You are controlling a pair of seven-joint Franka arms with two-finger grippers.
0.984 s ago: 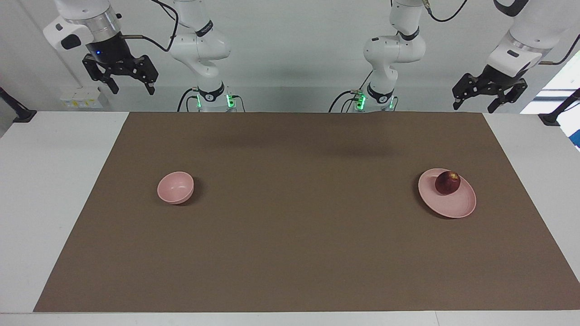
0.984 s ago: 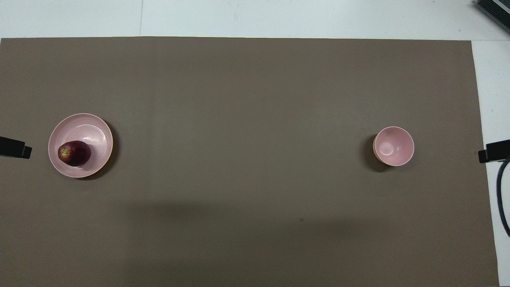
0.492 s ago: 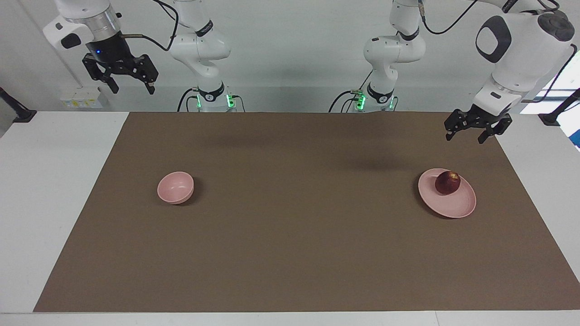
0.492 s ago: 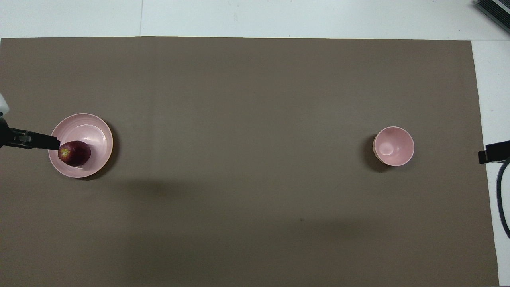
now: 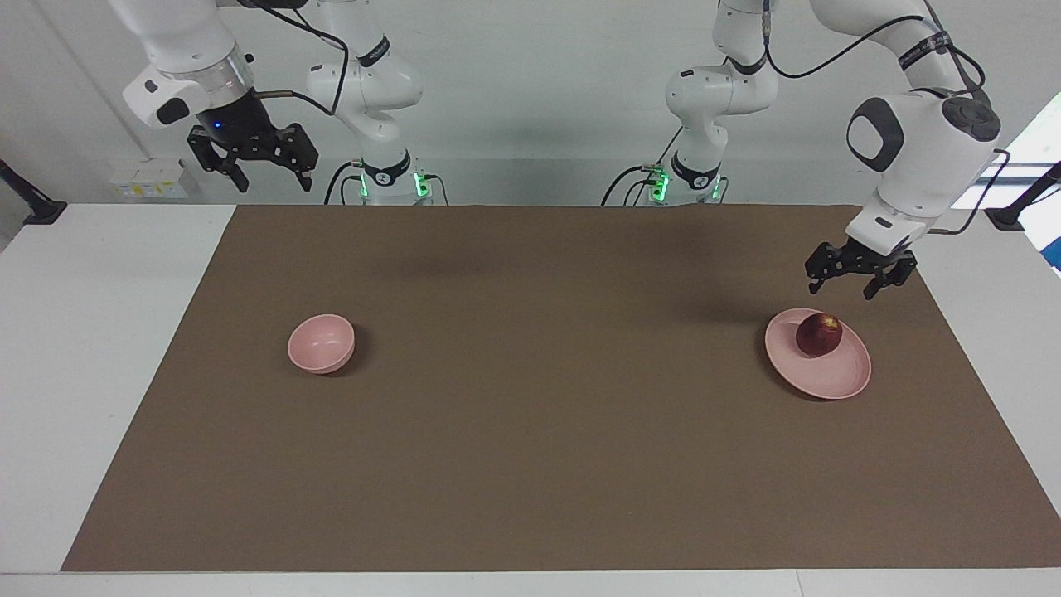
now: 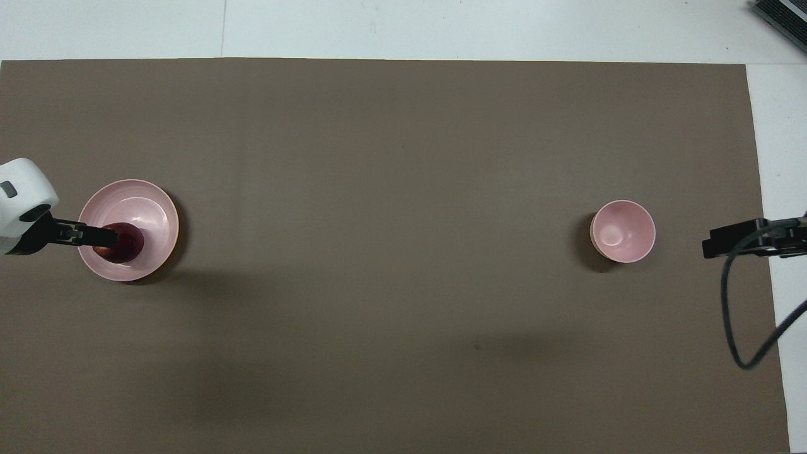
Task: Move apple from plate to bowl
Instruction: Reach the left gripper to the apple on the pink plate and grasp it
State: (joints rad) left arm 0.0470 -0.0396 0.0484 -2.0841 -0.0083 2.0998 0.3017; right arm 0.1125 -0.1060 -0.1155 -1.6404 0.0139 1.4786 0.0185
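Note:
The dark red apple (image 5: 819, 335) lies on the pale pink plate (image 5: 831, 385), at the plate's side nearer the robots, toward the left arm's end of the table. My left gripper (image 5: 840, 291) is open and hangs in the air just above the apple, not touching it. In the overhead view the left gripper (image 6: 104, 238) covers part of the apple (image 6: 130, 248) on the plate (image 6: 154, 203). The small pink bowl (image 5: 321, 342) stands empty toward the right arm's end, also in the overhead view (image 6: 623, 231). My right gripper (image 5: 273, 182) is open, high over the right arm's end of the mat.
A brown mat (image 5: 530, 464) covers most of the white table (image 5: 99, 348). The plate and the bowl stand far apart on it. A black cable (image 6: 731, 315) hangs from the right arm.
The left gripper has come down from high up to just above the apple. The right gripper has shifted a little toward the middle. Apple, plate and bowl have not moved.

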